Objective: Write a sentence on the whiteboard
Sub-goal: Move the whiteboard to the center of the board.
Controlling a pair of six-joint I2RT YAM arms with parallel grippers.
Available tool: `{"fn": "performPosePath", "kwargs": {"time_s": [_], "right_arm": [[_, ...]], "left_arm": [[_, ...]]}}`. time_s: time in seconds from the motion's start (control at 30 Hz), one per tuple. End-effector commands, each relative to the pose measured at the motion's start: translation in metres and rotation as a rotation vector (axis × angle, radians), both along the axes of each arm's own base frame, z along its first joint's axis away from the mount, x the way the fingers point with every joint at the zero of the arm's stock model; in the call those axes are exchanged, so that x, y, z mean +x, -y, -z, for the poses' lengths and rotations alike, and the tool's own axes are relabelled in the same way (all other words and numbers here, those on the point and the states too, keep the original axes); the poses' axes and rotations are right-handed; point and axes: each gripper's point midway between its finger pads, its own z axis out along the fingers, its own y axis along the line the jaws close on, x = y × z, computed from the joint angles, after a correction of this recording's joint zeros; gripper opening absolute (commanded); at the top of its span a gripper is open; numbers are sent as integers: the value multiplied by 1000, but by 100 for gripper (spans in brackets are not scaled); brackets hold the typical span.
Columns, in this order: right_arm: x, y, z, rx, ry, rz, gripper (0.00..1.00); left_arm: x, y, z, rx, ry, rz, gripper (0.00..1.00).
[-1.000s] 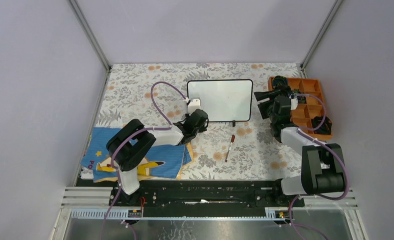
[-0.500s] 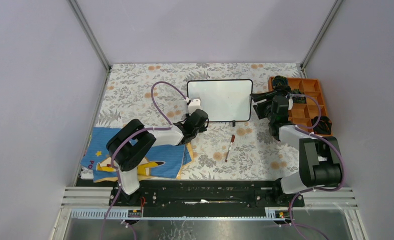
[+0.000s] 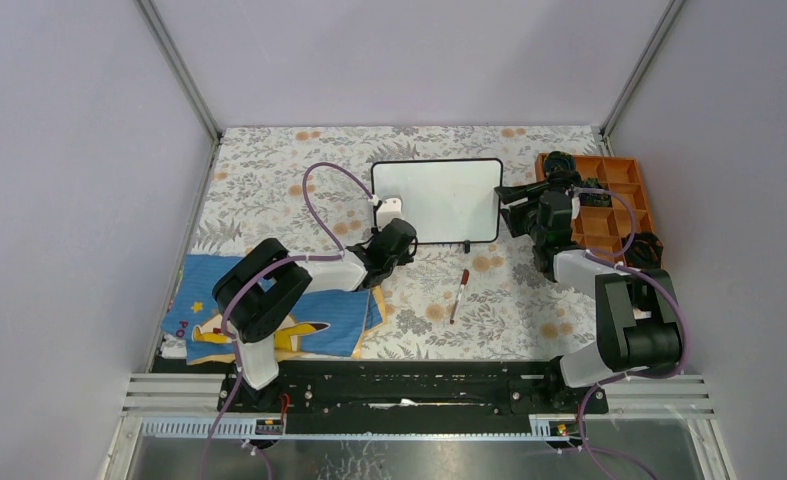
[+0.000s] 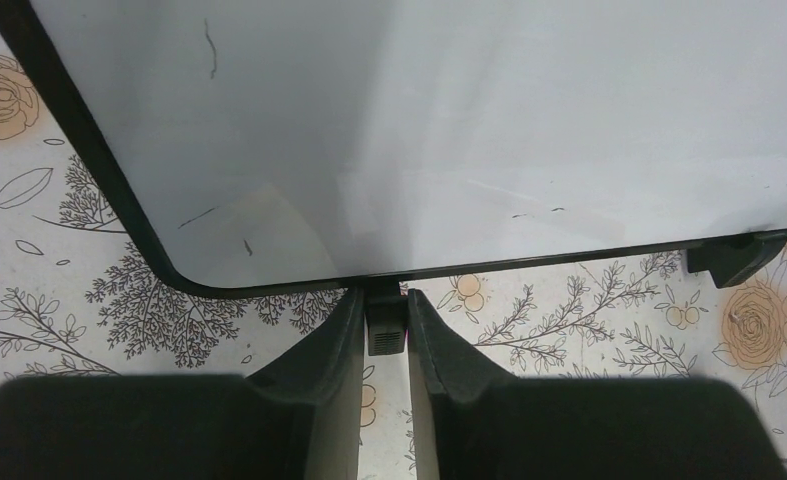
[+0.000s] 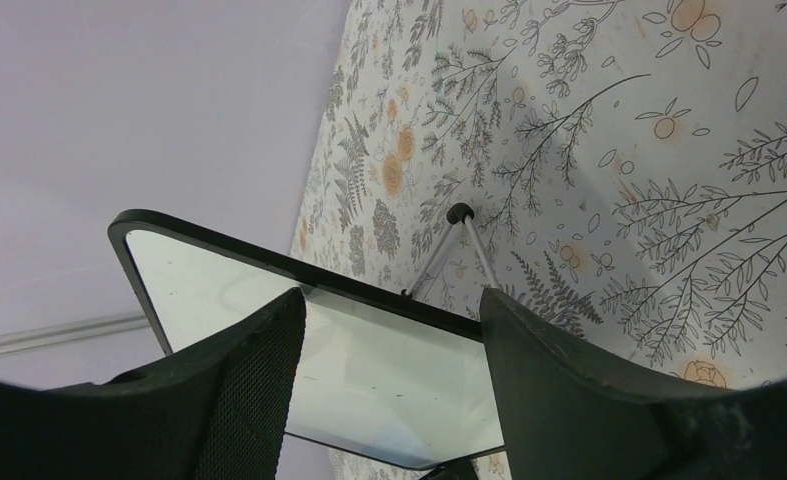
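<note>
The whiteboard [image 3: 437, 200] stands at the back middle of the floral table, white with a thin black frame. Its face [image 4: 489, 120] bears only a few faint specks, and no sentence is in view. My left gripper [image 4: 386, 295] is shut on the small black foot [image 4: 386, 328] under the board's lower left edge. At the board's right edge my right gripper [image 3: 512, 205] is open. In the right wrist view its fingers [image 5: 269, 370] press against the board's edge [image 5: 369, 290]. A red-capped marker [image 3: 458, 294] lies loose on the table in front of the board.
An orange compartment tray [image 3: 609, 160] sits at the back right, just behind the right arm. A blue printed cloth [image 3: 269, 315] lies at the front left under the left arm. The board's other foot [image 4: 734, 255] and its wire back stand [image 5: 459, 213] rest on the table.
My right gripper has moved a little left at the board's right edge, its jaws narrowing a little. The board has shifted slightly left. The left gripper keeps its hold.
</note>
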Motion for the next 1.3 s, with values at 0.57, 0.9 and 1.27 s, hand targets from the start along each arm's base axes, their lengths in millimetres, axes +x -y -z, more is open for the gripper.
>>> {"fn": "performPosePath", "kwargs": {"time_s": [0.57, 0.9, 1.27], "right_arm": [[-11, 21, -38, -94, 42, 62, 84], [-49, 41, -84, -311, 66, 47, 87], [-139, -44, -67, -764, -43, -325, 74]], "left_arm": [[0, -1, -32, -43, 94, -22, 33], [-21, -17, -73, -71, 117, -19, 58], [-57, -58, -219, -120, 396, 96, 81]]}}
